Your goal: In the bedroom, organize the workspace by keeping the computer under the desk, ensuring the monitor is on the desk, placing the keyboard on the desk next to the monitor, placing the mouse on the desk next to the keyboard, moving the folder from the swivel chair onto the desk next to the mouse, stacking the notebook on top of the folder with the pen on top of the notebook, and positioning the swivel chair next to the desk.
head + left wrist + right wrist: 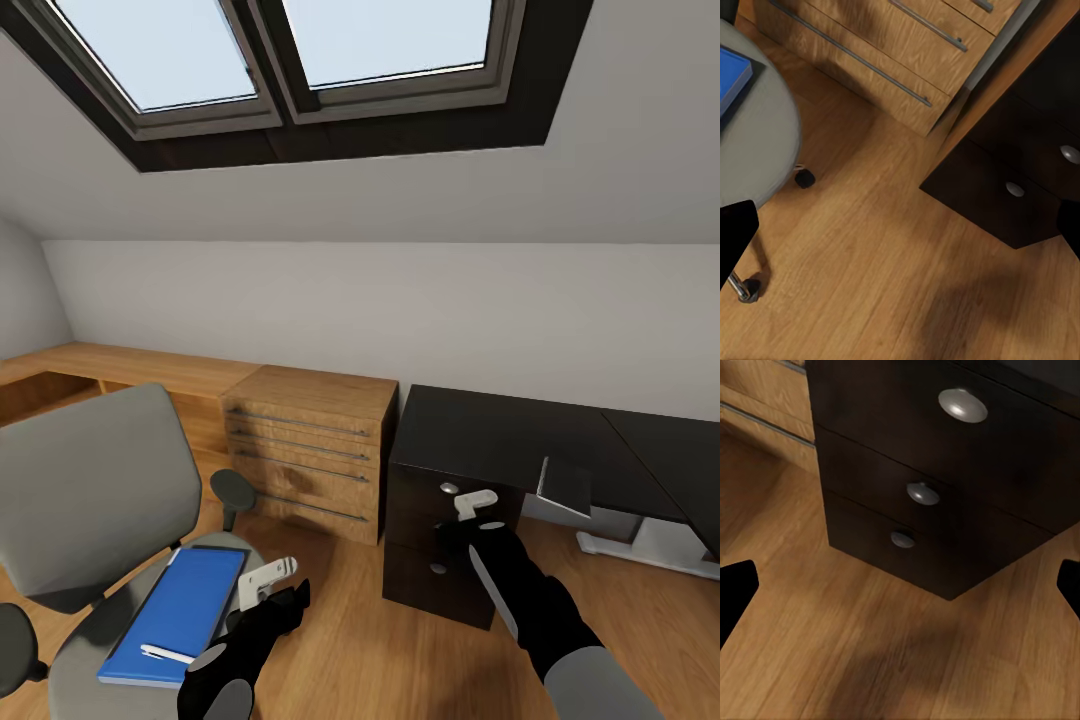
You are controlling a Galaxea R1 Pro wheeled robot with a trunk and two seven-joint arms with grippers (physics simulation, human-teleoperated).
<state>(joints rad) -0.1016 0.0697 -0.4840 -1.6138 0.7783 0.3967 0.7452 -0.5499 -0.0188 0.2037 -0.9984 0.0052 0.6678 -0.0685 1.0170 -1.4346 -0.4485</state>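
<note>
The swivel chair [85,490], grey with black armrests, stands at the left; its seat edge [757,135] and casters are also in the left wrist view. The blue folder [185,610] lies on the seat, with the white pen [165,654] resting on its near end. My left gripper [268,578] hovers open just right of the folder, empty. The black desk [500,430] stands at the right. My right gripper [475,505] hangs open in front of the desk's dark drawer unit [922,472]. Computer, monitor, keyboard, mouse and notebook are out of view.
A light wooden drawer chest [310,450] stands between chair and desk, against the wall. A pale grey slanted panel [565,487] and a white desk foot [640,545] sit under the desk. Wooden floor [907,285] lies between chair and drawer unit.
</note>
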